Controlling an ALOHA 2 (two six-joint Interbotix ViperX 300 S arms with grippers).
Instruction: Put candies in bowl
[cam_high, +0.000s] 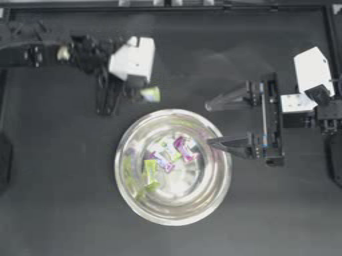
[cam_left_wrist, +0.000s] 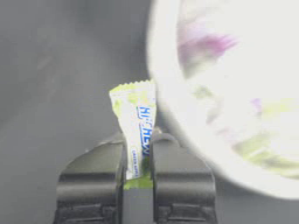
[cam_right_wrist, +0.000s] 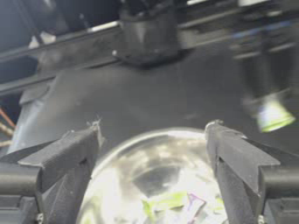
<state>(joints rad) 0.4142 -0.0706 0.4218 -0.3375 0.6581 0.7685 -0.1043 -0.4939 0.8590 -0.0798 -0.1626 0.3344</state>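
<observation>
Your left gripper (cam_left_wrist: 139, 168) is pinched tight on the last yellow-green candy (cam_left_wrist: 135, 127), gripping the wrapper's lower end so most of it stands clear above the jaws. Just beyond the tips, off to the side, is the near rim of the bowl (cam_high: 127, 145). You're close, but from above the candy looks to hang outside that rim, over the dark table (cam_high: 60, 210). Carry it further in until it sits over the shiny inside, not the lip, then let go from low down so it can't bounce out or skid off the metal edge. Keep the jaws clear of the rim; a nudge could slide the bowl.

Inside the bowl lie the other candies (cam_high: 167, 157), pink-purple and yellow-green mixed near the middle, so aim there.

Your right gripper (cam_high: 210, 125) hangs on the far side, jaws spread wide, one tip over the bowl's edge, the other off it. It holds nothing; leave it where it is or ease it back to give room.
</observation>
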